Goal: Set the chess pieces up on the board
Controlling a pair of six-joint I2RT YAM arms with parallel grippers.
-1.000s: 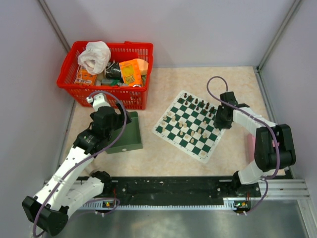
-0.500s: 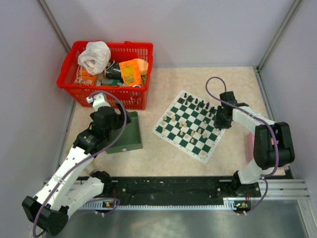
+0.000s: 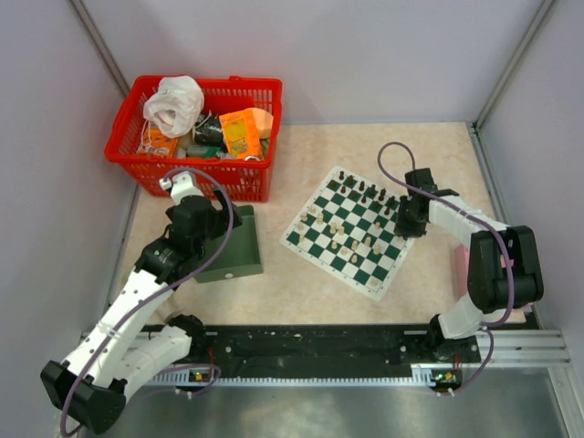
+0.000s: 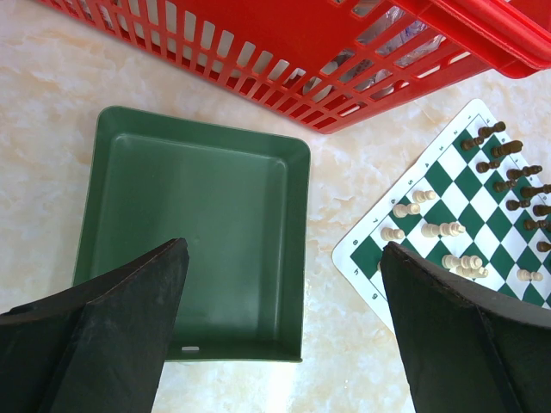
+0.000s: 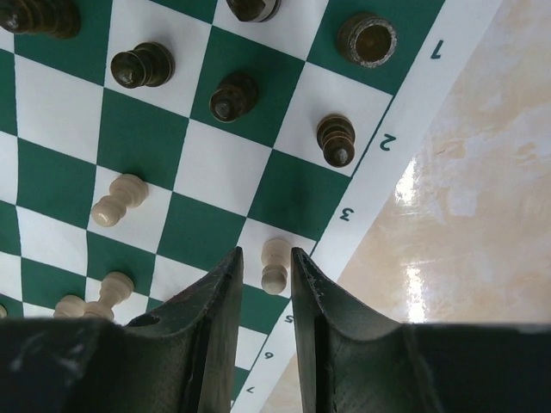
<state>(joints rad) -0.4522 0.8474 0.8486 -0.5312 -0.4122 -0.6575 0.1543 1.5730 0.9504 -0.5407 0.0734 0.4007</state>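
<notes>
Cream pawn [image 5: 275, 265] stood at right edge of board [image 5: 413, 95]; my right gripper [image 5: 267, 258] straddled it, presumably for relocation. Fingers narrowly parted, grasp unconfirmed. My left gripper [image 4: 284, 258] hung spread wide above green tray [image 4: 198, 215], idle.

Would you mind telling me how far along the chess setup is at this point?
Done: the green tray is empty and dark pieces stand near the board edge. In hand: the right tool straddles a cream pawn. Still to do: cream pieces lie scattered mid-board.
</notes>
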